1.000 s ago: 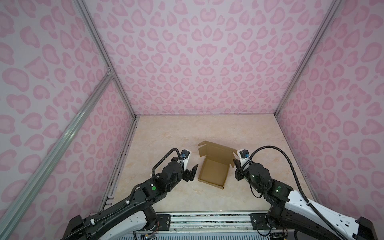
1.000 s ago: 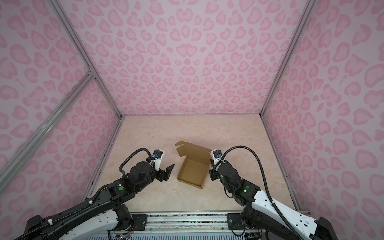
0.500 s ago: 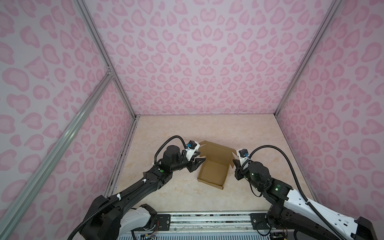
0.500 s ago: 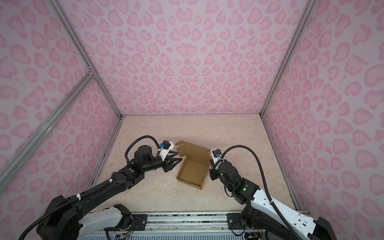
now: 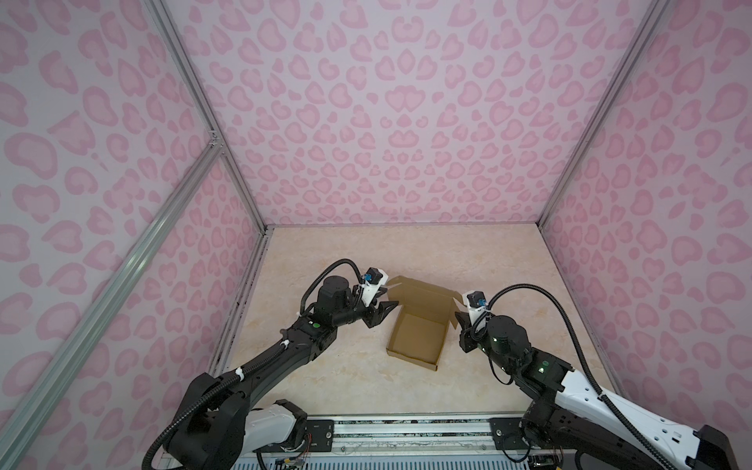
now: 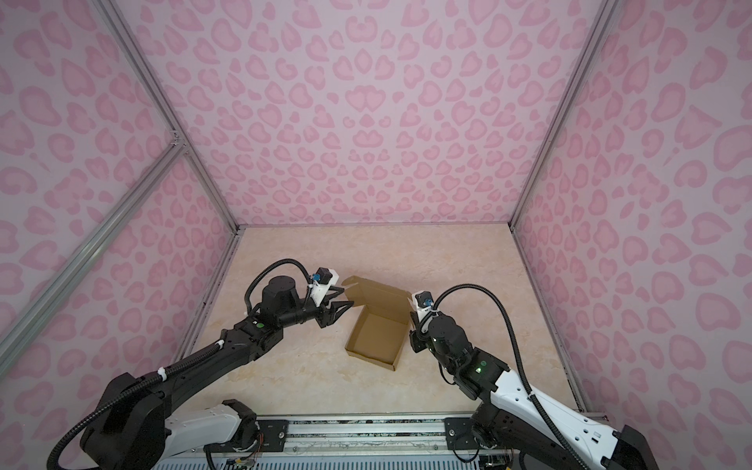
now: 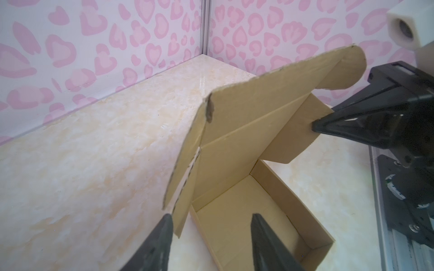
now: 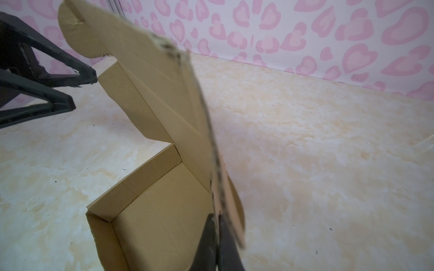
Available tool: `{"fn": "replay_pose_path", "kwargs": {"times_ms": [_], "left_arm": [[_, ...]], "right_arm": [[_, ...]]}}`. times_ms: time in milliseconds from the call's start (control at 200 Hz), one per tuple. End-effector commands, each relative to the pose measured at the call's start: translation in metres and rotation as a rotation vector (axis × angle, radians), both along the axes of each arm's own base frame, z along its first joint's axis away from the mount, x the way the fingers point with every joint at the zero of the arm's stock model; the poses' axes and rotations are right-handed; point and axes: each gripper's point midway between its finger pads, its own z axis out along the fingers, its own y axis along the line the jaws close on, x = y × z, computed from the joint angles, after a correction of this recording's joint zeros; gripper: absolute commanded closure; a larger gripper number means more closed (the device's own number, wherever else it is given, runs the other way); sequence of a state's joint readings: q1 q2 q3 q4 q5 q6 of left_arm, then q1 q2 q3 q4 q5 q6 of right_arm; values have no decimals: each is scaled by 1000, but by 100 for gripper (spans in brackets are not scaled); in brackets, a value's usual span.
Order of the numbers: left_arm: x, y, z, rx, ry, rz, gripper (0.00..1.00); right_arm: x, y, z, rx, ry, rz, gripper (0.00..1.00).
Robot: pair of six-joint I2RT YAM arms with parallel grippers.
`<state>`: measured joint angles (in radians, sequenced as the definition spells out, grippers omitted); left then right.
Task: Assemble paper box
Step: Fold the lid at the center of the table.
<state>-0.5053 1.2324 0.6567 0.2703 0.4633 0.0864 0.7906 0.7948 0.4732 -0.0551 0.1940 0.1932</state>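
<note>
Brown paper box (image 5: 415, 337) is clamped at one lid flap by the right end effector (image 8: 217, 219); the opposite flap is approached by the left end effector (image 7: 211, 215), jaws parted.

No legible txt, labels, brand names or nos. in top or wrist views. Paper box (image 5: 417, 333) is plain brown cardboard w/o print; walls (image 5: 386, 122) carry only a pink heart pattern.
</note>
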Motion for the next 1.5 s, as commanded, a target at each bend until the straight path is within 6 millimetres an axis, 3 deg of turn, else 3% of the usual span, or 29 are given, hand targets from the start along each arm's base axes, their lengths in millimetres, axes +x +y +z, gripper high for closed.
{"fn": "replay_pose_path", "kwargs": {"times_ms": [0, 115, 310, 420, 745, 810, 1150, 1495], "left_arm": [[12, 7, -1, 14, -17, 32, 44], [17, 4, 7, -4, -24, 26, 44], [21, 0, -1, 2, 0, 6, 47], [20, -5, -3, -2, 21, -19, 54], [22, -5, -7, 11, 37, -17, 63], [22, -5, -8, 15, 44, -18, 71], [26, -2, -11, 40, 58, 10, 78], [30, 7, -10, 62, 83, 88, 92]], "right_arm": [[2, 3, 3, 17, -16, 10, 100], [2, 4, 4, 18, -14, 14, 100], [2, 4, 4, 21, -16, 17, 100], [2, 4, 4, 19, -13, 17, 100], [3, 4, 5, 19, -16, 15, 100], [3, 4, 5, 19, -15, 15, 100], [5, 4, 8, 22, -20, 7, 100], [9, 4, 10, 21, -20, -14, 100]]}}
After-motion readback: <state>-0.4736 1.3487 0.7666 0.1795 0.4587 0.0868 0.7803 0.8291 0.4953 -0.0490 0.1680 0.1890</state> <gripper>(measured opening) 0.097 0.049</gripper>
